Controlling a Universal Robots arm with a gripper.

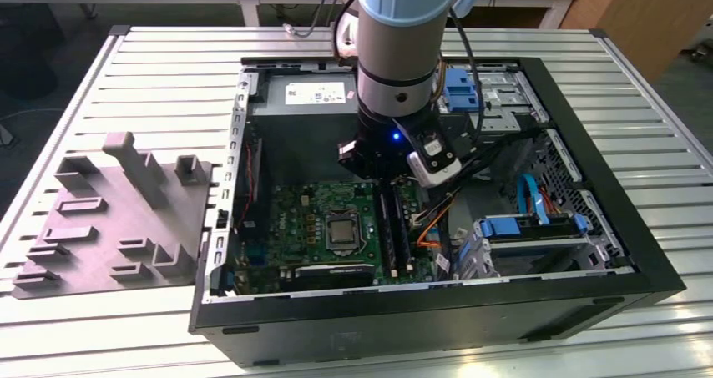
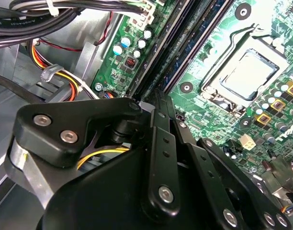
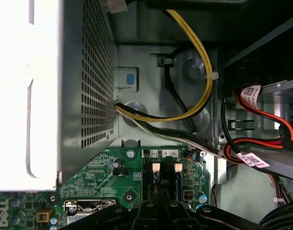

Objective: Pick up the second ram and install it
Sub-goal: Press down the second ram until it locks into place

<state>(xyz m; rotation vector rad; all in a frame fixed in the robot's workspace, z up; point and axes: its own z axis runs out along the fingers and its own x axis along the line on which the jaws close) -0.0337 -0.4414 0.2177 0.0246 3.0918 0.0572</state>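
My gripper [image 1: 385, 179] is down inside the open computer case, at the far end of the black memory slots [image 1: 396, 232] on the green motherboard [image 1: 306, 219]. In the second wrist view the fingers [image 2: 161, 120] are drawn together, and the gripper [image 2: 155, 94] looks shut. Its tip rests at the far end of a long dark blue-green stick, the second ram [image 2: 197, 43], which lies along a slot. I cannot tell whether the tip pinches the stick or only touches it. The first wrist view shows the gripper [image 3: 158, 205] just short of the slots' white latches [image 3: 155, 167].
The CPU socket [image 1: 337, 228] sits beside the slots. Yellow and black cables [image 3: 194, 72] and red cables [image 3: 261, 115] hang close to the wrist. Blue drive brackets [image 1: 535, 224] fill the case on the exterior view's right. A grey fixture tray [image 1: 112, 219] lies on the slatted table [image 1: 167, 69].
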